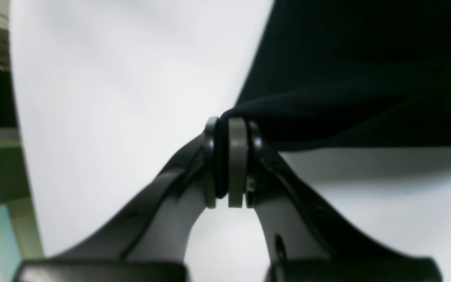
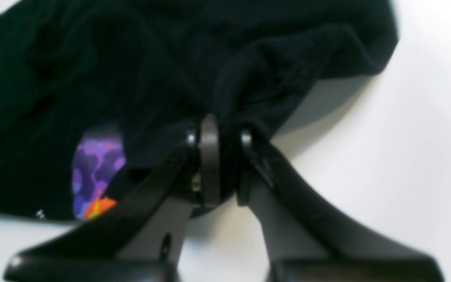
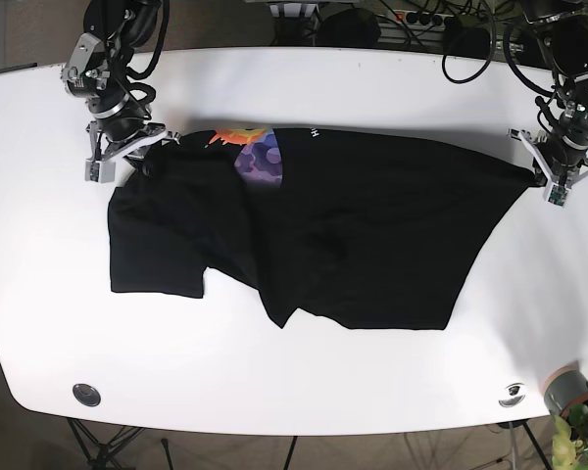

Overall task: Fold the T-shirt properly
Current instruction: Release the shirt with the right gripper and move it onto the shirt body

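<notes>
A black T-shirt (image 3: pixel 343 230) with a purple and orange print (image 3: pixel 257 152) lies stretched across the white table (image 3: pixel 304 88). My left gripper (image 3: pixel 535 174) at the right edge of the base view is shut on a corner of the shirt (image 1: pixel 327 78); the wrist view shows the fabric pinched between the pads (image 1: pixel 236 156). My right gripper (image 3: pixel 145 157) at the upper left is shut on a bunched edge of the shirt (image 2: pixel 249 70), with the print (image 2: pixel 96 168) showing beside it.
Cables and a power strip (image 3: pixel 426 18) lie behind the table's far edge. A small grey cylinder (image 3: pixel 566 388) and a plant (image 3: pixel 583 431) stand at the front right corner. A round disc (image 3: pixel 86 394) is set in the front left of the table.
</notes>
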{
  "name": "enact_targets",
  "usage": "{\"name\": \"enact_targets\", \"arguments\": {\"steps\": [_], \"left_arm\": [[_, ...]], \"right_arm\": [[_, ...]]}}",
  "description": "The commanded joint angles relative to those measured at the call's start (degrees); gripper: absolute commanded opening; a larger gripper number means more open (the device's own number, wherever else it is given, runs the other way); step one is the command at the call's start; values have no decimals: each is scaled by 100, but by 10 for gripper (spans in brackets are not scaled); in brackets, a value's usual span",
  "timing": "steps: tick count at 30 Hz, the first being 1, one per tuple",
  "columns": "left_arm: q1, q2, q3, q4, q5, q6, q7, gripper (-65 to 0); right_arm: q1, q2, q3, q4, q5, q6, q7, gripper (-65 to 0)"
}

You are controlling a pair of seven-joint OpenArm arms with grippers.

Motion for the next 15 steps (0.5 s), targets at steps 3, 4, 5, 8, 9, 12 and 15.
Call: {"name": "enact_targets", "arguments": {"steps": [3,4,5,8,9,12,15], "left_arm": [[-30,-133,-40,-136,-14,3,-71,-650],[-30,-150,-40,-198,-14,3,-80,-650],[-30,-150,-40,-233,-14,3,-80,-650],[-30,-159,-40,-295,-14,-24,-80,-650],[-30,-159,-40,-295,-14,-68,-80,-650],[-4,-159,-66,-286,-14,-208,-80,-650],[-4,-159,-75,-295,-5,-235,-80,-650]], "right_arm": [[-175,-61,16,112,103,21,121,-476],[-210,-87,16,112,77,12,121,-422],[-236,-87,16,121,68,12,121,-385],[-359,-87,16,182,94,12,121,-279],[-412,-87,16,261,94,12,138,-257],[-579,-87,16,683,51,4,138,-220],[-755,-78,-2,1079,51,4,147,-220]]}}
